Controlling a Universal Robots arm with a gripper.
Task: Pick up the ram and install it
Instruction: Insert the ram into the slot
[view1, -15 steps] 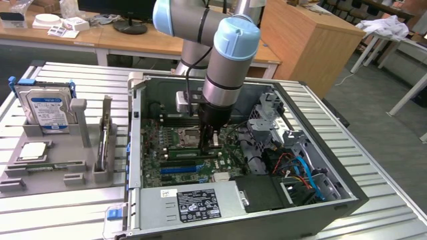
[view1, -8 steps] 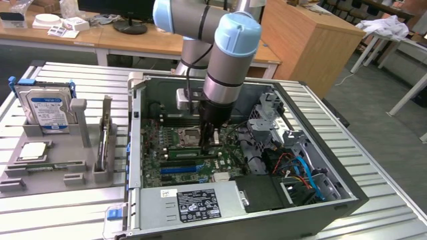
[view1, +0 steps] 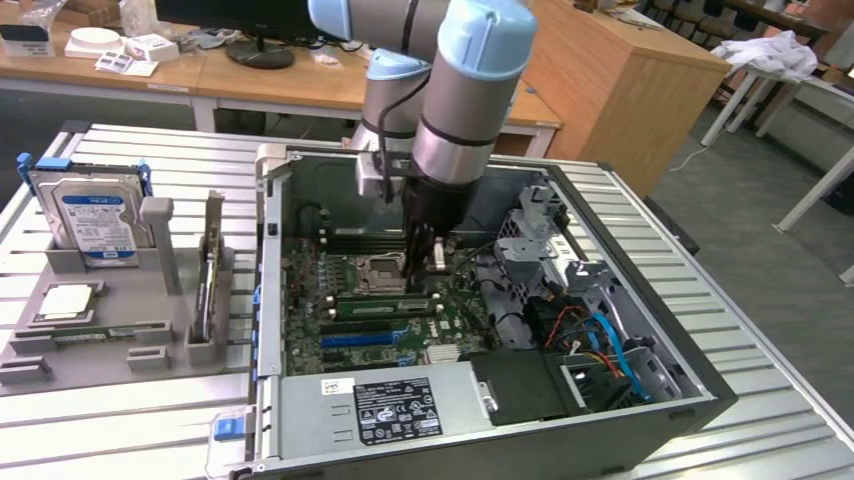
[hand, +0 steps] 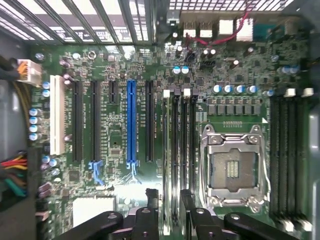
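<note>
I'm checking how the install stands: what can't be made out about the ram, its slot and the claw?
1. Exterior view: whether the long green ram stick with a white label is fully seated; too small to tell.
2. Wrist view: near ends of the black memory slots, hidden behind the fingers of the black claw.
3. Wrist view: the claw's body, cut off by the picture edge.

Green motherboard (hand: 115, 62), blue slot (hand: 131, 122), black gripper (hand: 168, 196), silver socket (hand: 232, 167), pale blue arm (view1: 474, 40), grey ribbed table (view1: 134, 420).
</note>
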